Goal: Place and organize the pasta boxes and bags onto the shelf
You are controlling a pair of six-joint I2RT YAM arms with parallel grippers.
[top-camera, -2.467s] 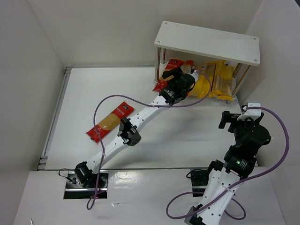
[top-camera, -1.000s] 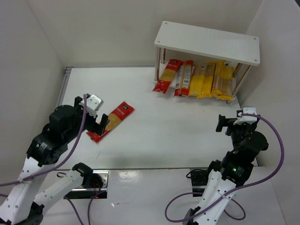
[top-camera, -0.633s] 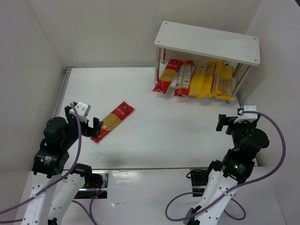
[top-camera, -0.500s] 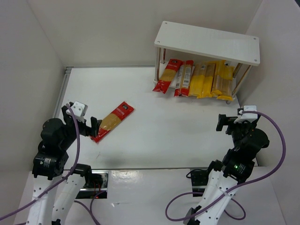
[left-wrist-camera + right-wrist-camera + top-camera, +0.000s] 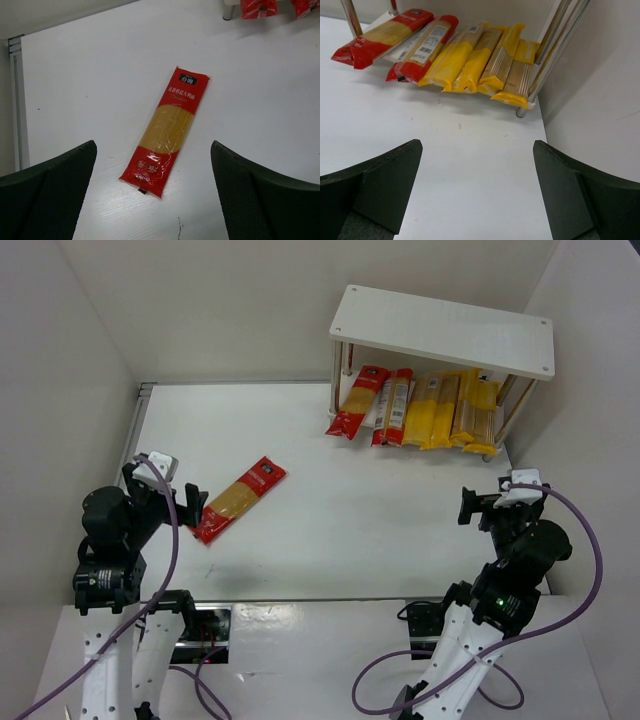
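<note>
One red-ended spaghetti pack (image 5: 236, 500) (image 5: 167, 131) lies slanted on the white table, left of the middle. My left gripper (image 5: 165, 492) (image 5: 152, 145) hangs open just beyond its near red end, holding nothing. The white shelf (image 5: 445, 330) stands at the back right. Beneath its top board, two red packs (image 5: 358, 400) (image 5: 382, 36) and several yellow packs (image 5: 445, 410) (image 5: 470, 57) lie side by side. My right gripper (image 5: 492, 502) (image 5: 477, 145) is open and empty over bare table, in front of the shelf's right end.
A grey wall rises close on the right beside the shelf's silver leg (image 5: 551, 57). A metal rail (image 5: 125, 470) runs along the table's left edge, next to my left gripper. Purple cables loop from both arms.
My left arm has drawn back from the shelf to the table's left side, its open gripper now beside the lone pack's near end. The right arm has barely shifted.
</note>
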